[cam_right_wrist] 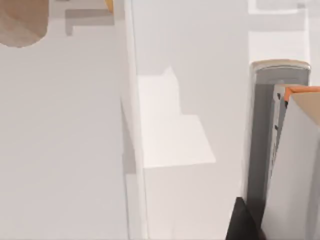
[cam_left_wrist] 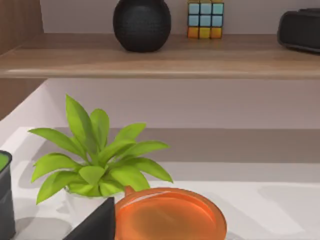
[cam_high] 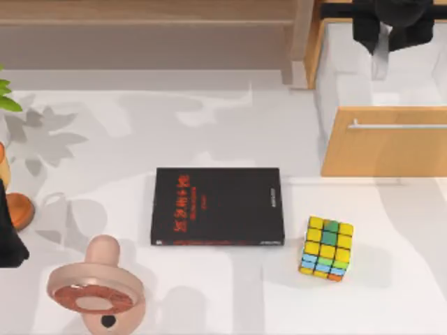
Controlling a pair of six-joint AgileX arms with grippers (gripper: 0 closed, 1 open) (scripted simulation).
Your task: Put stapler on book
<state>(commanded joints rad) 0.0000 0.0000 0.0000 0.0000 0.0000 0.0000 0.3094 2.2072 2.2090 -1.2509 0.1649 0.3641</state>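
Up at the far right corner of the top view, the right gripper (cam_high: 383, 43) hangs over the white inside of an open wooden drawer (cam_high: 384, 143), clenched on the stapler (cam_high: 379, 61), which pokes out from between the dark fingers as a slim pale bar, up off the table and well apart from the book (cam_high: 218, 206). From the right wrist view the stapler (cam_right_wrist: 265, 145) runs close along the gripper as a grey bar with a rounded end, white drawer surface behind it. The book lies flat at the table's middle, black cover up, red characters on it and a red strip along its near edge, nothing resting on it. A cube (cam_high: 327, 248) sits just beside the book's near right corner, not touching it. Near the front left stands a pink round object (cam_high: 96, 287) with a stubby handle. The left arm is parked at the table's left edge, its gripper (cam_high: 8, 237) a dark shape next to an orange dish (cam_high: 19, 209); whether it is released or clenched I cannot tell. Its wrist view takes in a leafy plant (cam_left_wrist: 97, 160), the orange dish (cam_left_wrist: 170, 215), and a shelf (cam_left_wrist: 160, 57) carrying a black vase (cam_left_wrist: 142, 24).
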